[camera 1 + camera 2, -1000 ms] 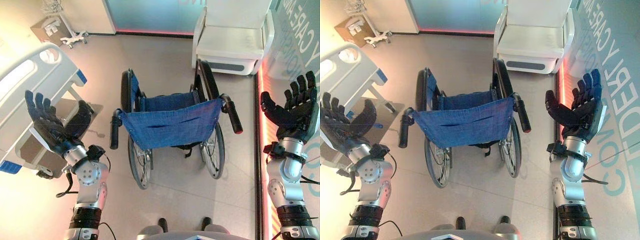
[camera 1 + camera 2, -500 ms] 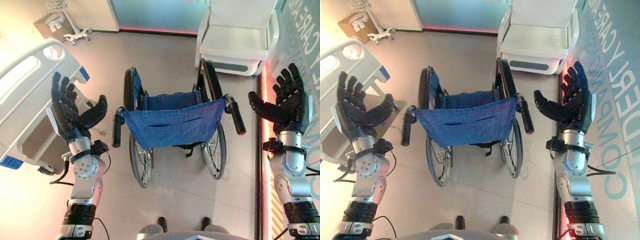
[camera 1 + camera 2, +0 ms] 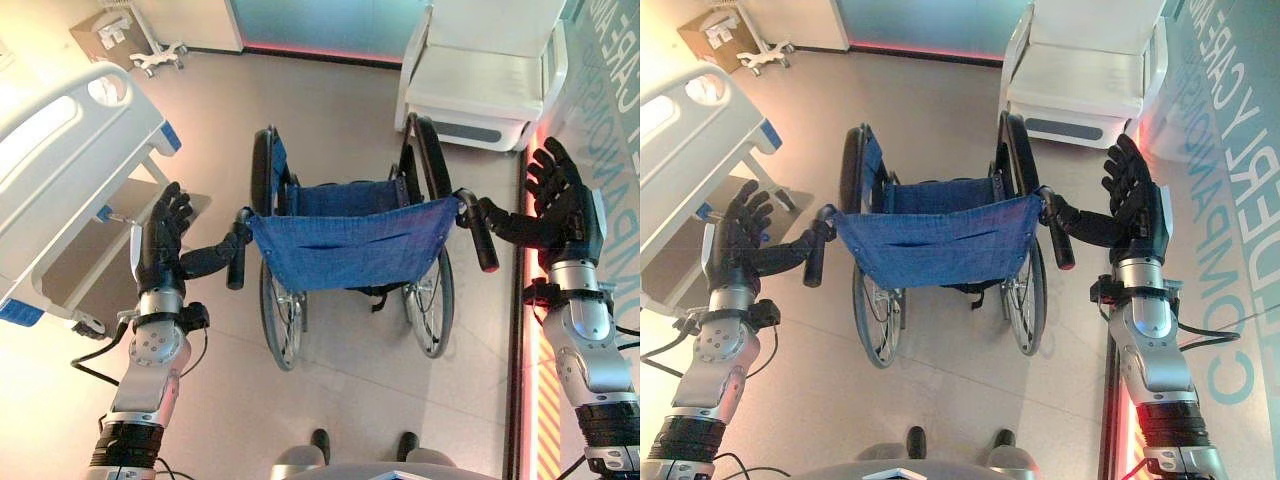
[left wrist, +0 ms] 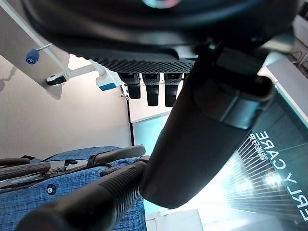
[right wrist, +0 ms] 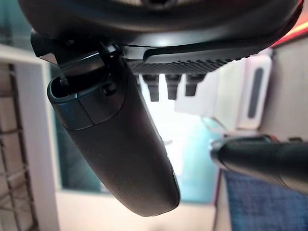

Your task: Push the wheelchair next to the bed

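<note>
I have the folding wheelchair with blue fabric backrest standing mid-floor straight ahead of me, back towards me. White hospital bed with blue corner bumpers is off to my left, well apart from the chair. White padded armchair sits past the chair on the right.

Left hand: fingers straight, released, thumb tip reaching to the black left push handle. Wrist view shows the thumb against the grip, nothing wrapped round it. Right hand: fingers spread and straight, thumb out at the black right push handle with the red end, just beside it; contact not clear from the wrist view.

My read on progress: very early. Neither handle is grasped and the chair is not yet by the bed. Left to do: close both hands on the grips, then push and swing left to bring the chair alongside the bed.
</note>
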### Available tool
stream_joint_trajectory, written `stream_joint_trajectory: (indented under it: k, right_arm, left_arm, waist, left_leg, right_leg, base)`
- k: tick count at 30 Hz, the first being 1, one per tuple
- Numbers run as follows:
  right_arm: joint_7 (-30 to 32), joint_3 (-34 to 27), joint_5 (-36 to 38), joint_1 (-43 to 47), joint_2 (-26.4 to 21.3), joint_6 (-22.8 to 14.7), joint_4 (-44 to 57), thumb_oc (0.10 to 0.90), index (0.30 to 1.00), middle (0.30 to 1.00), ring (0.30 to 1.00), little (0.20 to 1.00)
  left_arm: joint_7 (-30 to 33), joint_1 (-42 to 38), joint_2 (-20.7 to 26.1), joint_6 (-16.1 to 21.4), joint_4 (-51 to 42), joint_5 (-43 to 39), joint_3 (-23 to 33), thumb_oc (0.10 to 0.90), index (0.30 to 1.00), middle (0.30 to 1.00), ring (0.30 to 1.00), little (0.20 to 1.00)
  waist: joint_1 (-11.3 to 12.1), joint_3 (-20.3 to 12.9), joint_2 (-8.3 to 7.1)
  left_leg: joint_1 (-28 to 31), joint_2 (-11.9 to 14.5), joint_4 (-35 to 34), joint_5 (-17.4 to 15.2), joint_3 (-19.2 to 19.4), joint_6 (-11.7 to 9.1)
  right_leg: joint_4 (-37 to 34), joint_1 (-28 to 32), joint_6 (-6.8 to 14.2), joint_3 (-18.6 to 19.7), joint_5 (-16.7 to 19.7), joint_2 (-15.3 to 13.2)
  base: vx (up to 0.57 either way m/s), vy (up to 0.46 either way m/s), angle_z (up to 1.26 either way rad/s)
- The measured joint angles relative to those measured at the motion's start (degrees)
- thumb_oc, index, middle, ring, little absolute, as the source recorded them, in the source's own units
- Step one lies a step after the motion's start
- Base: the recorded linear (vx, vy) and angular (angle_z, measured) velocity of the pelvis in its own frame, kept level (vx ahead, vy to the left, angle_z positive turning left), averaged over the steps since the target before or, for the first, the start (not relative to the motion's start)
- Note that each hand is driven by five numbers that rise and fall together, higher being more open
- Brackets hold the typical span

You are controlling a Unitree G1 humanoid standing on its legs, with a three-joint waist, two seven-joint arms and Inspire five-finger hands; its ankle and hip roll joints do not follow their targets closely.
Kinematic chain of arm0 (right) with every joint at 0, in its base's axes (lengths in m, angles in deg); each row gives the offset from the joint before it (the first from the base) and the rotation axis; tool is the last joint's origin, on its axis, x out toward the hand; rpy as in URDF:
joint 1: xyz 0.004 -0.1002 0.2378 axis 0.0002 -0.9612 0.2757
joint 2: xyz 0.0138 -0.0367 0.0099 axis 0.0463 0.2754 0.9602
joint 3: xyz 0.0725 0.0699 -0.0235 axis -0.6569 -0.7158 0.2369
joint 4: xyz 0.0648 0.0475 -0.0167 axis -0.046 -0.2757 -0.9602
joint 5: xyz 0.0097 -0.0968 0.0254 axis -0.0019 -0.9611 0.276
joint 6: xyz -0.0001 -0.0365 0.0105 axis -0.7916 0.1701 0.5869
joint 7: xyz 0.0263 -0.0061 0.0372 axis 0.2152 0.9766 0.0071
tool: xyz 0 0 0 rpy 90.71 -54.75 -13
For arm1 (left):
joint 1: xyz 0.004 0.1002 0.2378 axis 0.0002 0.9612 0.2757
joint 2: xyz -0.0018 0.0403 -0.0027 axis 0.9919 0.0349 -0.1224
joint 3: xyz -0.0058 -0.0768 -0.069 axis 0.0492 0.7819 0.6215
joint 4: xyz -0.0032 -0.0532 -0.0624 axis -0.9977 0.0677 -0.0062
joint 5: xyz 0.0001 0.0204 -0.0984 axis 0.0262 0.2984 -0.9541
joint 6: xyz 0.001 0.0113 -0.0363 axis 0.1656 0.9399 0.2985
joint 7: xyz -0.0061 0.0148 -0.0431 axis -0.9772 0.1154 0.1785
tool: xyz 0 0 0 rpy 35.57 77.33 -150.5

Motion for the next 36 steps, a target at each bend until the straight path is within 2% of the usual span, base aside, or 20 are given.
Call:
stream_joint_trajectory:
  k: [4, 14, 16, 20, 22, 29, 36]
  right_arm:
    - [-0.99, 0.57, 0.00, 0.00, -0.01, 0.94, 0.00, 0.800, 0.900, 0.900, 0.900, 0.900]
    - [-4.73, 1.81, 0.01, 0.00, -1.37, 2.96, 0.33, 0.800, 0.900, 0.900, 0.900, 0.900]
    - [-5.33, 2.18, 0.00, -0.18, -1.37, 3.50, 1.11, 0.800, 0.900, 0.900, 0.900, 0.900]
    - [-6.54, 2.17, -1.29, -1.25, -1.36, 3.60, 2.59, 0.800, 0.900, 0.900, 0.900, 0.900]
    - [-6.67, 2.17, -2.91, -1.25, -1.36, 4.28, 2.60, 0.800, 0.900, 0.900, 0.900, 0.900]
    - [-6.84, 2.20, -9.05, -1.40, -1.90, 10.38, 2.37, 0.800, 0.900, 0.900, 0.900, 0.900]
    - [-6.88, 2.83, -9.13, -1.99, -1.92, 12.86, 1.27, 0.800, 0.900, 0.900, 0.900, 0.900]
  left_arm:
    - [-1.33, -0.81, 0.78, -1.01, 0.04, 0.01, -0.05, 0.800, 0.900, 0.900, 0.900, 0.900]
    - [-3.26, -0.80, 0.84, -0.68, 0.03, -0.26, -0.05, 0.800, 0.900, 0.900, 0.900, 0.900]
    - [-3.09, -0.72, 0.74, 0.49, 0.03, -1.33, -0.10, 0.800, 0.900, 0.900, 0.900, 0.900]
    - [-2.74, 0.43, -0.68, 6.23, -1.16, -3.39, -0.11, 0.800, 0.900, 0.900, 0.900, 0.900]
    - [-2.89, 0.48, -1.36, 6.56, -2.51, -3.38, -0.18, 0.800, 0.900, 0.900, 0.900, 0.900]
    - [-4.34, 0.50, -1.36, 6.58, -4.37, -2.20, -2.20, 0.800, 0.900, 0.900, 0.900, 0.900]
    - [-5.14, 0.51, -1.28, 6.58, -4.37, -2.20, -2.20, 0.800, 0.900, 0.900, 0.900, 0.900]
  waist:
    - [0.11, 0.00, 0.01]
    - [0.19, -0.01, 0.01]
    - [0.18, 0.00, 0.01]
    - [0.18, 0.00, -0.03]
    - [0.19, 0.02, -0.10]
    - [0.13, 0.18, -0.54]
    - [0.13, 0.63, -1.29]
  left_leg:
    - [-0.07, -0.02, 0.00, 0.02, -0.12, -0.04]
    - [-0.13, -0.03, 0.00, 0.02, -0.10, -0.04]
    - [-0.28, -0.03, 0.00, 0.02, -0.09, -0.04]
    - [-0.54, -0.04, 0.01, 0.02, -0.08, -0.03]
    - [-0.54, -0.02, 0.01, 0.02, -0.08, -0.03]
    - [-0.52, -0.01, 0.01, 0.03, -0.06, -0.04]
    - [-0.54, -0.02, 0.01, 0.03, -0.11, -0.04]
  right_leg:
    - [0.00, -0.01, 0.00, -0.16, 0.00, -0.01]
    - [0.00, -0.07, 0.00, -0.16, 0.00, -0.02]
    - [0.00, -0.23, 0.00, -0.15, 0.00, -0.02]
    - [0.01, -0.51, 0.00, -0.15, 0.00, -0.03]
    - [0.01, -0.50, 0.00, -0.16, 0.00, -0.01]
    - [0.01, -0.47, 0.01, -0.17, 0.00, -0.01]
    - [0.01, -0.36, 0.01, -0.82, 0.00, -0.05]
  base:
    - [0.00, 0.000, 0.00]
    - [0.00, 0.000, 0.00]
    - [0.00, 0.000, 0.00]
    - [0.00, 0.000, 0.00]
    - [0.00, 0.000, 0.00]
    - [0.00, 0.000, 0.00]
    - [0.00, 0.000, 0.01]
